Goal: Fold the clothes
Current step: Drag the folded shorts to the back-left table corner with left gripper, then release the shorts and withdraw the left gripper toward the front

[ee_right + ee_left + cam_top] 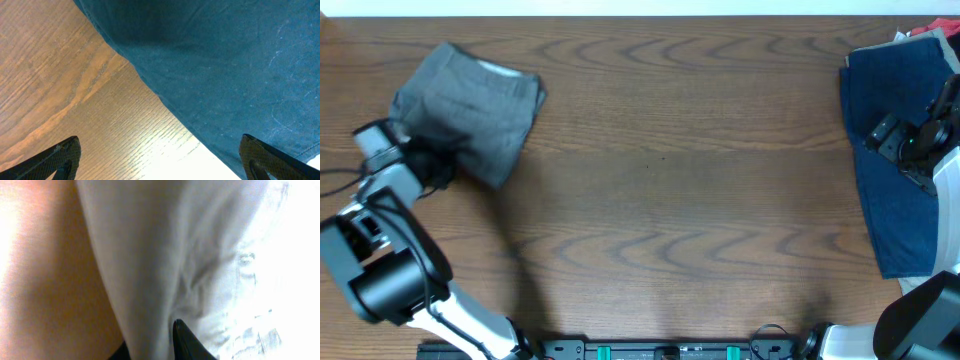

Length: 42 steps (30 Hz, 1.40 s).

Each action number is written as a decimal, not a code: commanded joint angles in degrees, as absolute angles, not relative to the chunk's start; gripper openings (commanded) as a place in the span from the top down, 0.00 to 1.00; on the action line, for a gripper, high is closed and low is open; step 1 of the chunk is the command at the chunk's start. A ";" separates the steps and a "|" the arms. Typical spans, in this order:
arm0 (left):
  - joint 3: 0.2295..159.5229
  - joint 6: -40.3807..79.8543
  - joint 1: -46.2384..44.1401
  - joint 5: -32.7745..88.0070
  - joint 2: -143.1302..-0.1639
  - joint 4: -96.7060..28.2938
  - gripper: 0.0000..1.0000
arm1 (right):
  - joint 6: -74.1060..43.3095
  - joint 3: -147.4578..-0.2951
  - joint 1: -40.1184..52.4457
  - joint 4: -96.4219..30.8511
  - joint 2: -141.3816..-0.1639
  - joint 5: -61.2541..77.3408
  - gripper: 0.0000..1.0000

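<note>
The folded grey-khaki shorts (470, 105) lie at the table's far left. My left gripper (432, 165) is at their near-left edge. In the left wrist view the grey cloth (165, 255) runs between the two dark fingertips (152, 347), which are close together and pinching it. The dark navy garment (895, 200) lies spread at the far right. My right gripper (880, 133) hovers over its left edge. In the right wrist view the fingers (160, 155) are wide open, one over wood and one over the navy cloth (225, 60), holding nothing.
The brown wooden table (670, 180) stretches between the two garments. A bit of red cloth (930, 32) shows at the back right corner behind the navy garment. The arm bases stand along the front edge.
</note>
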<state>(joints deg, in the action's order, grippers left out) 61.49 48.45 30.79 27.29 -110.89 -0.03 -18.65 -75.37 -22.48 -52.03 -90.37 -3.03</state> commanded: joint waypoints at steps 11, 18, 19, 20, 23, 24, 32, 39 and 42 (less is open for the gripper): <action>61.84 55.24 16.53 8.05 -117.93 22.37 0.81 | -18.61 -75.99 -23.14 -52.07 -90.35 -3.40 0.01; 61.84 57.52 15.92 7.81 -120.60 29.54 0.81 | -18.61 -75.99 -23.14 -52.07 -90.35 -3.40 0.01; 61.84 57.52 15.92 7.31 -120.68 29.78 0.80 | -18.61 -75.99 -23.14 -52.05 -90.35 -3.40 0.01; 61.84 57.49 15.92 6.57 -120.70 29.93 0.81 | -18.61 -75.99 -23.14 -52.05 -90.35 -3.40 0.01; 61.84 57.49 15.62 6.63 -120.70 30.61 0.81 | -18.61 -75.99 -23.14 -52.05 -90.35 -3.40 0.01; 61.84 57.52 15.35 6.85 -120.70 30.68 0.81 | -18.61 -75.99 -23.14 -52.05 -90.35 -3.40 0.01; 61.84 57.80 10.76 6.55 -120.70 32.73 0.80 | -18.61 -75.99 -23.14 -52.05 -90.35 -3.40 0.01; 61.84 57.45 8.93 1.96 -120.70 32.86 0.79 | -18.61 -75.99 -23.14 -52.05 -90.35 -3.40 0.01; 61.84 54.28 8.97 2.11 -120.70 32.88 0.50 | -18.61 -75.99 -23.14 -52.05 -90.35 -3.40 0.01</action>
<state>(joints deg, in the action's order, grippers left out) 61.52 56.45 8.54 3.99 -119.81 32.42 -18.65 -75.37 -22.48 -52.03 -90.37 -3.03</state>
